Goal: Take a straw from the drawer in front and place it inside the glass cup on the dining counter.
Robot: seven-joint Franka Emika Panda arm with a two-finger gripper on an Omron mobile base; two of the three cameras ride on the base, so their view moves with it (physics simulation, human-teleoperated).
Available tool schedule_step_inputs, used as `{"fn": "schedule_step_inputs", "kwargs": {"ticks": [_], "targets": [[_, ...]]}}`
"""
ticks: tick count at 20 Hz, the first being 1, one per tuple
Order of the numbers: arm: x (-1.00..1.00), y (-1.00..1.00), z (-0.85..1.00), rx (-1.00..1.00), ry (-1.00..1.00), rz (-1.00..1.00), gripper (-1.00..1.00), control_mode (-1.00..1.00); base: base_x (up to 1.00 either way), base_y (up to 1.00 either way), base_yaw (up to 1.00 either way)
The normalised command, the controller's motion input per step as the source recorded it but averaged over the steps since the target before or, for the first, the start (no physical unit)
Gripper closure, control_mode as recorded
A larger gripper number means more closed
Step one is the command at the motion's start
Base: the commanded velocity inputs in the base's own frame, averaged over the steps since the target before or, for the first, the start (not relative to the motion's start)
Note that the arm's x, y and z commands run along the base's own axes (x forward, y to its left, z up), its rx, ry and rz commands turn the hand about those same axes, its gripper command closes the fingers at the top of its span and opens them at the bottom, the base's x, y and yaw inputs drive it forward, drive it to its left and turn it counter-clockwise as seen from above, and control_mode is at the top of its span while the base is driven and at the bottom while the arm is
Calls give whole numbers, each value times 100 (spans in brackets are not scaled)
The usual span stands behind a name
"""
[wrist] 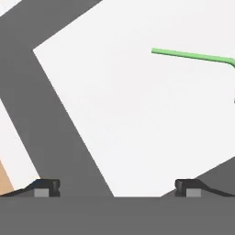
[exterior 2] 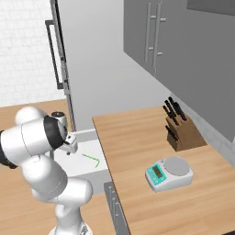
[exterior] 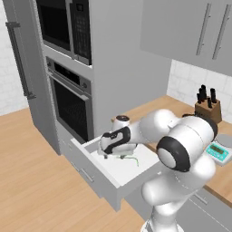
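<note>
The drawer (exterior: 93,176) below the wood counter is pulled out, and its pale floor (wrist: 114,119) is bare apart from the straw. The straw (exterior: 129,158) is a thin green stick with a bent end, lying flat toward the drawer's counter side (exterior 2: 92,159). My gripper (exterior: 107,154) hangs low over the drawer's middle, open, with nothing between its fingers. In the hand view the straw (wrist: 193,56) lies ahead and to the right of the gripper (wrist: 117,188), well apart from both fingertips (wrist: 46,186). The glass cup and the dining counter are out of view.
A wall oven (exterior: 70,102) and a microwave (exterior: 63,25) stand to the left of the drawer, with a tall grey fridge (exterior: 20,59) to their left. The wood counter (exterior 2: 137,137) to the right carries a knife block (exterior 2: 179,131) and a kitchen scale (exterior 2: 169,173).
</note>
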Motion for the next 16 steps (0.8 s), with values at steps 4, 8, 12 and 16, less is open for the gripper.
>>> {"fn": "schedule_step_inputs", "kwargs": {"ticks": [4, 8, 12, 16], "targets": [[0, 0, -53, 0, 0, 2, -100, -100, 0, 0, 0], [0, 0, -46, 0, 0, 3, -100, -100, 0, 0, 0], [0, 12, -48, 0, 1, 5, -100, -100, 0, 0, 0], [0, 47, -37, 1, 7, 7, -100, -100, 0, 0, 0]]}}
